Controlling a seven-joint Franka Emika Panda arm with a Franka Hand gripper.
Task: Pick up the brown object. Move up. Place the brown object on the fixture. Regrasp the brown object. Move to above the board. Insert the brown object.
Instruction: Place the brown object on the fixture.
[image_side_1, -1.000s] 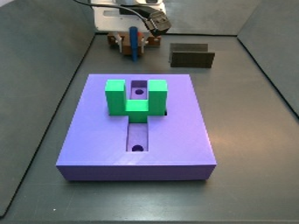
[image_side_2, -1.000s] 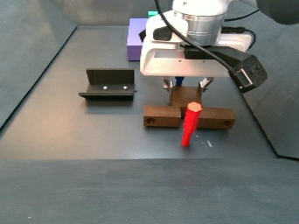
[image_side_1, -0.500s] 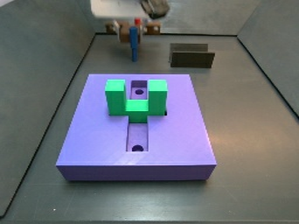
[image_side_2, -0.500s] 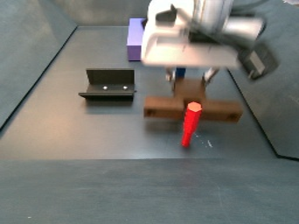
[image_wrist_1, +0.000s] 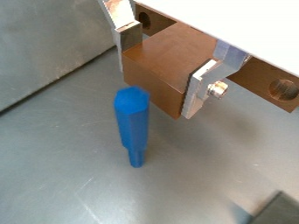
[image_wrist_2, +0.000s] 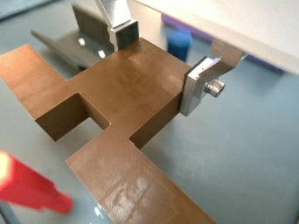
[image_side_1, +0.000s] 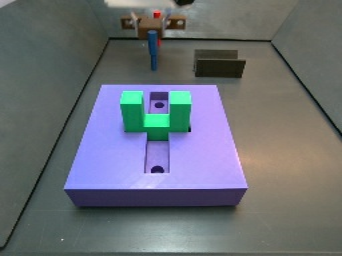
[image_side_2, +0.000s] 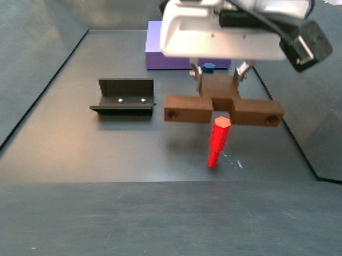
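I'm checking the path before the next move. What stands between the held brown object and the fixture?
An upright blue peg does. The gripper holds the brown object by its raised middle, and the blue peg stands on the floor between it and the fixture. The upright red peg stands on the other side of the brown object, off that line.

Shows two thin upright plastic pegs (image_side_2: 218, 142) standing on the dark grey matte floor (image_side_2: 94, 160), one red, one blue. Shows a green U-shaped block (image_side_1: 158, 110) well apart from the pegs, open side up. Includes plain grey side walls (image_side_1: 54, 40) around the floor.
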